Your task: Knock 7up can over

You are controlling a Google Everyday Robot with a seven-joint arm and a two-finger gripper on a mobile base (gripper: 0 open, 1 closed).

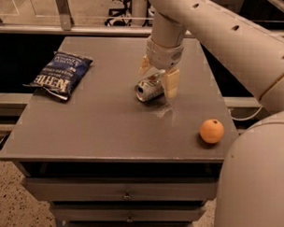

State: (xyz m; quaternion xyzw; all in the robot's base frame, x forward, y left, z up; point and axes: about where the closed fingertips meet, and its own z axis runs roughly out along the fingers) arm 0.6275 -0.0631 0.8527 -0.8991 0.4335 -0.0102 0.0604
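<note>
The 7up can lies on its side on the grey table, near the middle, with its silver top facing front-left. My gripper hangs straight down from the white arm, right over the can's rear end. Its two pale fingers are spread apart, one on each side of the can, and the can rests on the table rather than being held up.
A blue chip bag lies flat at the table's left side. An orange sits near the front right corner. The robot's white body fills the lower right. Drawers run below the table's front edge.
</note>
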